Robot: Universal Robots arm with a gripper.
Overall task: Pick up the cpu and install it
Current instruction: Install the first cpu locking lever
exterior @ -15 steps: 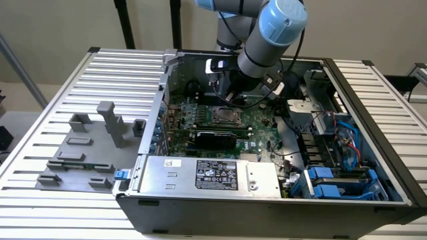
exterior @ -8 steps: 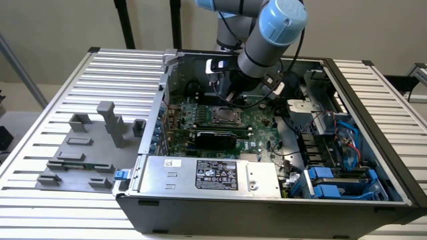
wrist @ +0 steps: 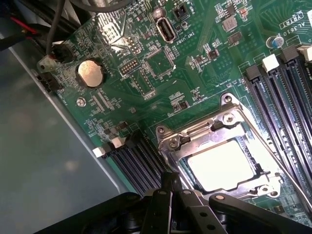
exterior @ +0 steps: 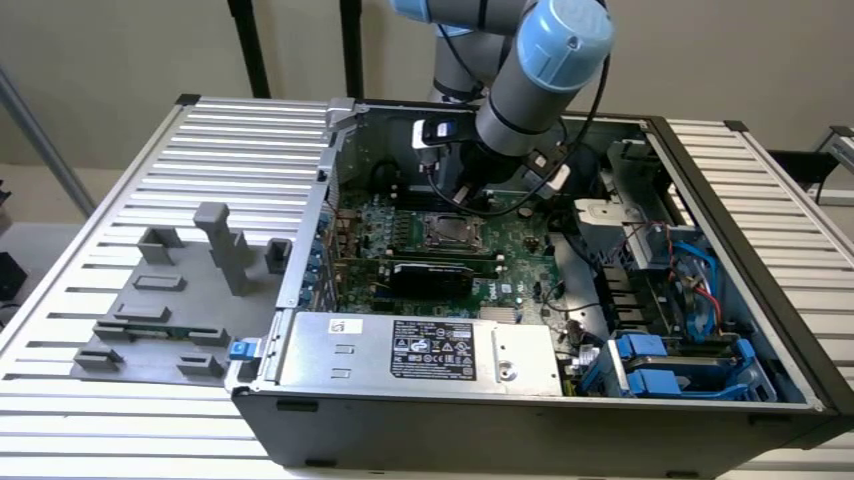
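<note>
So the arm was reaching down into the open PC case, with the gripper hanging over the green motherboard, right at the far edge of the CPU socket. Fingers were pinched fully together and had nothing between them; the black tips met at a point just beside the socket's metal frame. The cpu was already sitting inside the socket, silvery-white top facing up, square to the frame, with the load frame's opening around it. In the exterior view the socket sat mid-board, just below the wrist, with the chip's pale top barely visible in it. Dark RAM slots ran along one side of the socket, and another bank along the other side. A coin cell battery sat further off on the board, near the case wall. The silver power supply with a black label lay along the near edge of the case, and blue drive caddies sat at the near corner on the exterior view's right. A grey fixture tray rested on the slatted table, at the exterior view's left, right beside the case.
</note>
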